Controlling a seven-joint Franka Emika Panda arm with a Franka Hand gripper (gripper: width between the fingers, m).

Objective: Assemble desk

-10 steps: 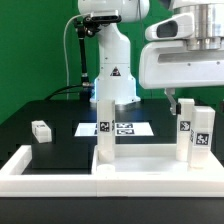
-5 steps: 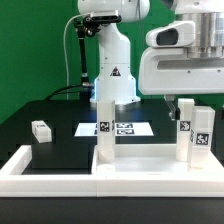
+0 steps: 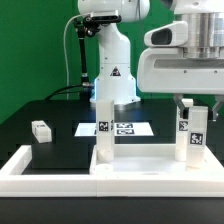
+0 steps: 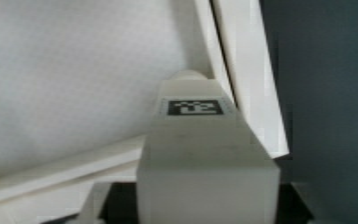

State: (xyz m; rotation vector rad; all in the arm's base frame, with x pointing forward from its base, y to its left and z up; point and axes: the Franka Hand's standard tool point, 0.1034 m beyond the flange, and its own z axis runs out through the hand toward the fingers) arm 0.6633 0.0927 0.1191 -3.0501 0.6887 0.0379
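The desk tabletop [image 3: 145,166] lies flat at the front, white with raised rims. Three white legs stand upright on it, one at its left end [image 3: 103,135] and two toward the exterior view's right [image 3: 191,138]. My gripper [image 3: 196,104] hangs straight over the right leg, a finger on each side of its top. In the wrist view that leg [image 4: 202,150] fills the gap of the gripper [image 4: 202,205], and the dark pads [image 4: 119,204] press its two sides. A tabletop rim [image 4: 240,60] runs past it. A loose leg [image 3: 40,130] lies on the black table at the left.
The marker board [image 3: 128,128] lies flat behind the tabletop. A long low white wall [image 3: 40,184] with a turned-up end borders the front and left. The robot's white base [image 3: 112,60] stands at the back, before a green backdrop.
The jaws have closed from wide open onto the right leg's top. The hand has sunk slightly over that leg. The other parts have not moved.
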